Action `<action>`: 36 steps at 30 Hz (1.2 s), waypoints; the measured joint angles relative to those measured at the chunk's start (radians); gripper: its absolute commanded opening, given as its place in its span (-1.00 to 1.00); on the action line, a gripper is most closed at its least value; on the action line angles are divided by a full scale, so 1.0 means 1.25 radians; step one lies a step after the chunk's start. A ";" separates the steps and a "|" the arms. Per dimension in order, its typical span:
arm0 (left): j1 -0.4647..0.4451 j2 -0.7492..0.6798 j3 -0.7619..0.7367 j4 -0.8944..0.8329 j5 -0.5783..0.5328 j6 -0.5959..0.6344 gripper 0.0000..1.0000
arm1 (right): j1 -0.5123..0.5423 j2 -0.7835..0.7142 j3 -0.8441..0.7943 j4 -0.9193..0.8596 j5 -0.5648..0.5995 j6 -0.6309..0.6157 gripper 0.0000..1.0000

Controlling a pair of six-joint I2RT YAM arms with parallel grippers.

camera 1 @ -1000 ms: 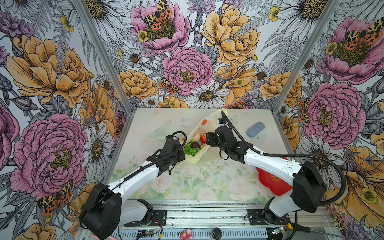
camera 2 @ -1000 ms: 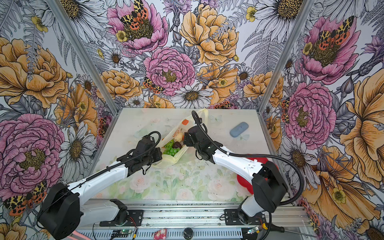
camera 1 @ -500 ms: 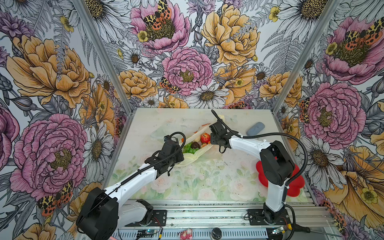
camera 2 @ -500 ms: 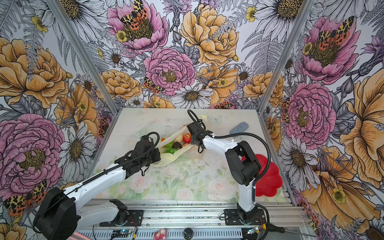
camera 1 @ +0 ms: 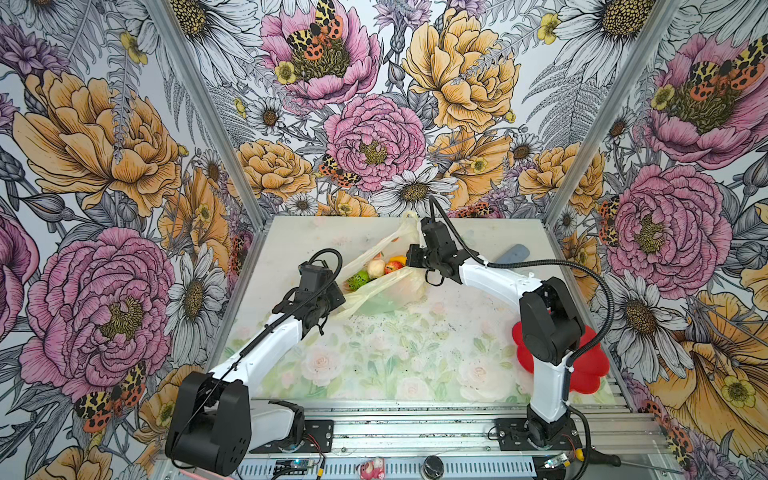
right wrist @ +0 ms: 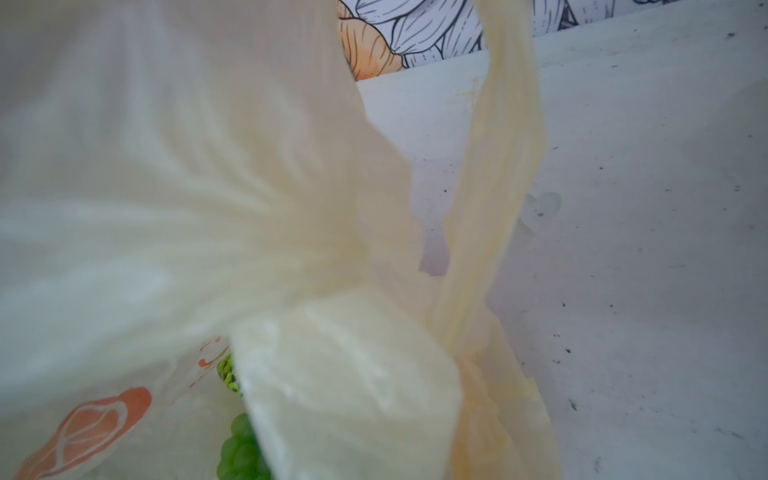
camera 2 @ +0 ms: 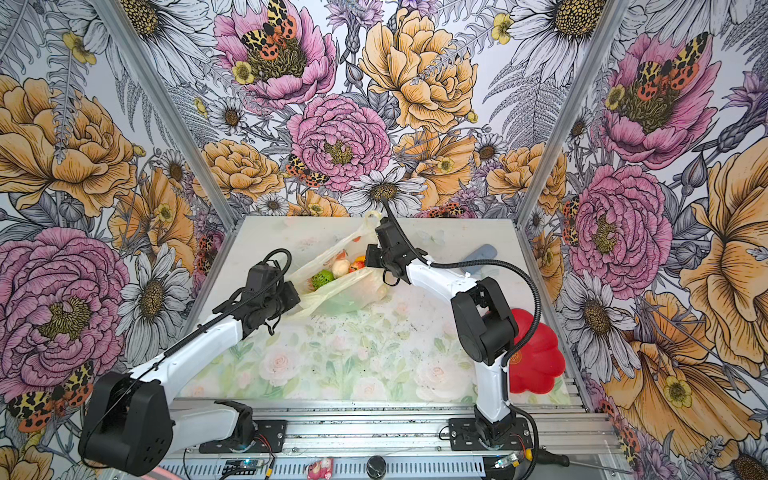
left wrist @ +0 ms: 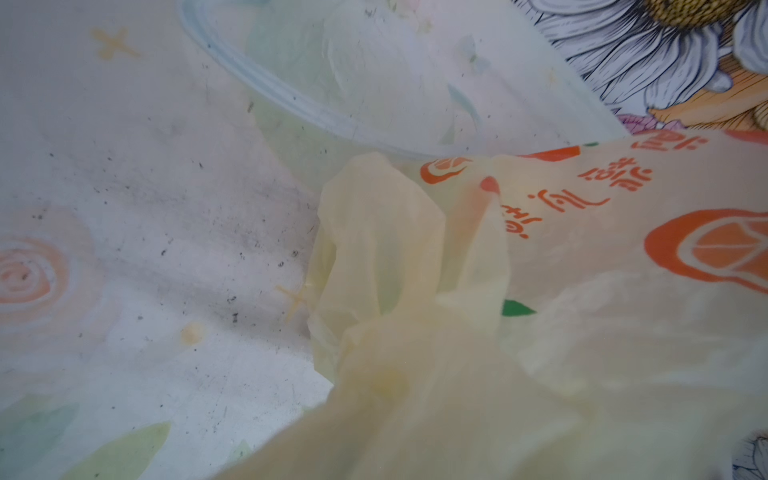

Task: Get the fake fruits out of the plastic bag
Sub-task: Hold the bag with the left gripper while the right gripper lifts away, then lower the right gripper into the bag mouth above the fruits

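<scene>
We hold the bag (camera 1: 376, 291) taut, left gripper (camera 1: 338, 297) and right gripper (camera 1: 412, 262) each pinched shut on film at opposite ends of its mouth, apparently to expose the fruits (camera 1: 376, 268) lying inside.

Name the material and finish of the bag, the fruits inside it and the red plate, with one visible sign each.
The bag: thin plastic film, cream and translucent; it crinkles and green shows through. The fruits: probably hard plastic, glossy, evenly coloured. The red plate: likely moulded plastic, smooth with slight sheen, scalloped rim.
</scene>
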State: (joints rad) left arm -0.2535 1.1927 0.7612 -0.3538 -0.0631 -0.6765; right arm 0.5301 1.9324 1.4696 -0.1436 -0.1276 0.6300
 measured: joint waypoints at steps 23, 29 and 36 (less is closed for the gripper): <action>-0.145 0.034 -0.182 0.079 0.007 -0.037 -1.00 | 0.016 -0.217 -0.443 0.193 0.081 0.032 0.56; -0.157 0.010 -0.172 0.077 -0.023 -0.036 -1.00 | 0.139 -0.335 -0.407 0.008 0.269 -0.035 0.53; -0.189 0.007 -0.172 0.077 -0.051 -0.036 -1.00 | 0.205 -0.228 -0.234 -0.077 0.296 -0.099 0.38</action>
State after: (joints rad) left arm -0.4896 1.2015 0.5465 -0.2577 -0.1265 -0.7216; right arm 0.7864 1.6470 1.1770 -0.2398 0.2428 0.5056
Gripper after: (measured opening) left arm 0.047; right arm 0.705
